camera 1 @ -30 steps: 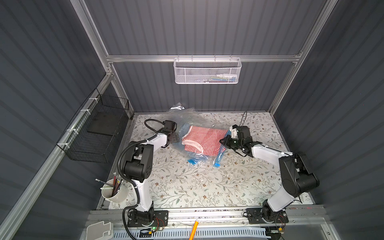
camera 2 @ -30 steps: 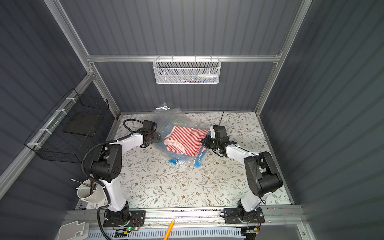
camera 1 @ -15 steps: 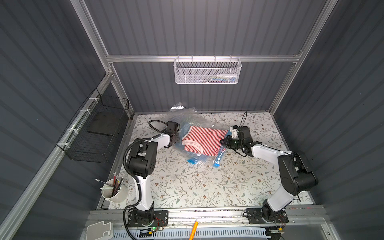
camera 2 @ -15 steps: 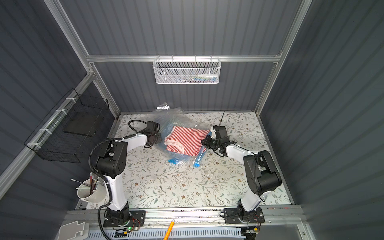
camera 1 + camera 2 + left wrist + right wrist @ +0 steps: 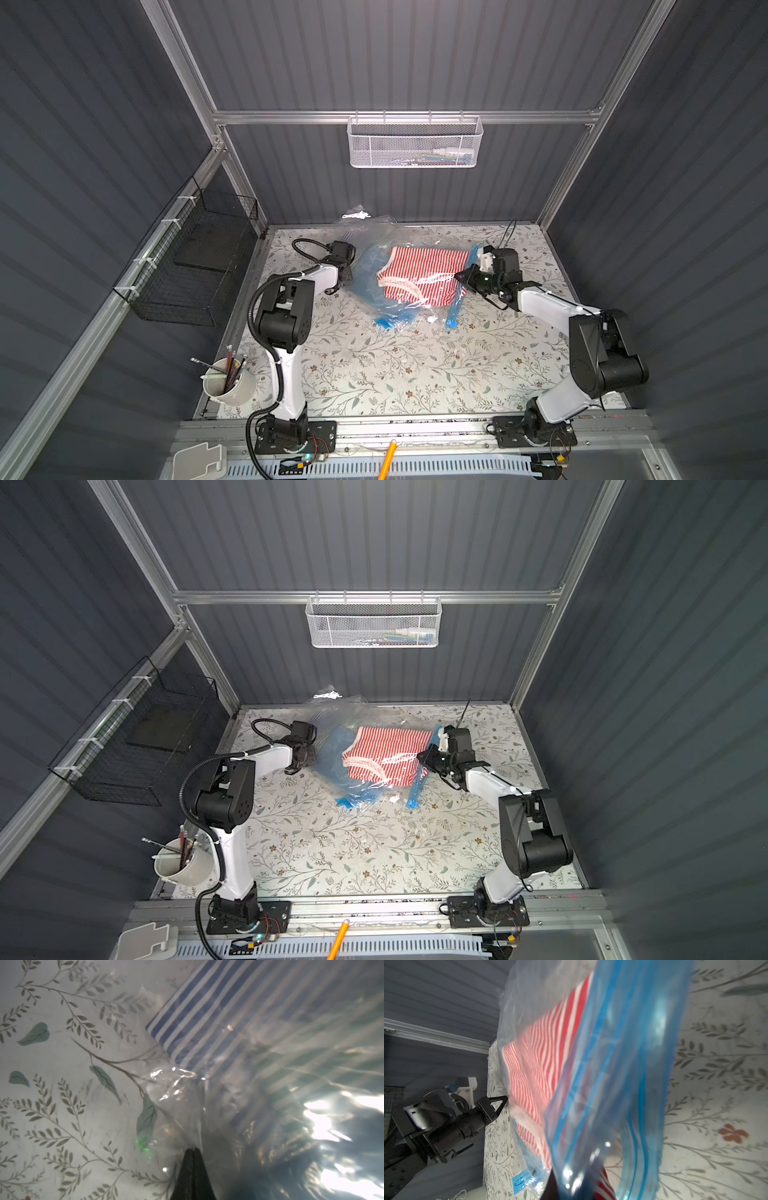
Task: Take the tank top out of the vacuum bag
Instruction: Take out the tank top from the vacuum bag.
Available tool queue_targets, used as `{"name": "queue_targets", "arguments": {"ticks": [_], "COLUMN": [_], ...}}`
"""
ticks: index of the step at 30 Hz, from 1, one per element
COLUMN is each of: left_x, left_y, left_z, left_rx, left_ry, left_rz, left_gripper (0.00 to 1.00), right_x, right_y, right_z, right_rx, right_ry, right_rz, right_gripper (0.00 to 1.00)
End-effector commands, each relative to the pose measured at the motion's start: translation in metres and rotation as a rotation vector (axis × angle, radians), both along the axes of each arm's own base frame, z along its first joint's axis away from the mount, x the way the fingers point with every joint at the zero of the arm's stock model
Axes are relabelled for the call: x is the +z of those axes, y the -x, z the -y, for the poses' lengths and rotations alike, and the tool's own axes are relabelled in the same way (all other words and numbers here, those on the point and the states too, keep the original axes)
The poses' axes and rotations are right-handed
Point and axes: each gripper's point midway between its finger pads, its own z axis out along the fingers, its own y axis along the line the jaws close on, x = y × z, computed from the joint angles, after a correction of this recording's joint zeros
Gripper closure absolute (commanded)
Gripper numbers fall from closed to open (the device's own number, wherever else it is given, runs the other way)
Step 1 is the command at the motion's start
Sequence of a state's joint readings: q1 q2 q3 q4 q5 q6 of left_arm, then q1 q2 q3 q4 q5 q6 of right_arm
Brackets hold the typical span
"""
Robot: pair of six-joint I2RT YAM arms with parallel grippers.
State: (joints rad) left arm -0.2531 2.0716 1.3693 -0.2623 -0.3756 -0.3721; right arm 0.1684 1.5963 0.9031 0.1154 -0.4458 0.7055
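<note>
In both top views the clear, blue-tinted vacuum bag (image 5: 368,272) (image 5: 330,756) lies crumpled at the back of the floral table. The red-and-white striped tank top (image 5: 424,268) (image 5: 388,746) is inside it. My left gripper (image 5: 350,277) (image 5: 193,1149) is shut, pinching the bag's clear plastic (image 5: 270,1084) at its left edge. My right gripper (image 5: 460,277) (image 5: 421,757) is at the bag's right end, shut on the tank top's edge (image 5: 605,1187). In the right wrist view the bag's blue zip band (image 5: 623,1064) drapes over its jaws and hides them.
A white mesh basket (image 5: 415,143) hangs on the back wall and a black wire basket (image 5: 195,257) on the left wall. A cup of pens (image 5: 228,384) stands at the front left. A blue-and-white striped sheet (image 5: 197,1012) shows through the plastic.
My left gripper stayed near the bag's left edge. The right arm moved a little to the right.
</note>
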Motion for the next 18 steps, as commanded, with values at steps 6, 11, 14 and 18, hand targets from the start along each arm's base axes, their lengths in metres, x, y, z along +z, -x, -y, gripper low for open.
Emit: {"name": "queue_targets", "arguments": {"ticks": [6,11,14,18], "left_x": [-0.019,-0.013,-0.018,-0.012], "left_y": [0.003,-0.009,-0.010,-0.011], "left_z": [-0.006,-0.001,0.000,0.002], "left_rx": [0.026,0.008,-0.006,-0.021], "left_ry": [0.002,0.003,-0.006,0.005], "left_rz": [-0.059,-0.051,-0.077,-0.054], "left_gripper": [1.00,1.00,1.00,1.00], "right_x": [-0.003,-0.008,-0.010,-0.018], "right_y": [0.001,0.001,0.001,0.001], "right_z": [0.023,0.026,0.021,0.017], "right_rx": [-0.036,-0.041,-0.014,0.009], "right_ry": [0.026,0.037,0.028,0.022], "right_rz": [-0.011,-0.027,-0.039,-0.071], "right_gripper": [1.00,1.00,1.00,1.00]}}
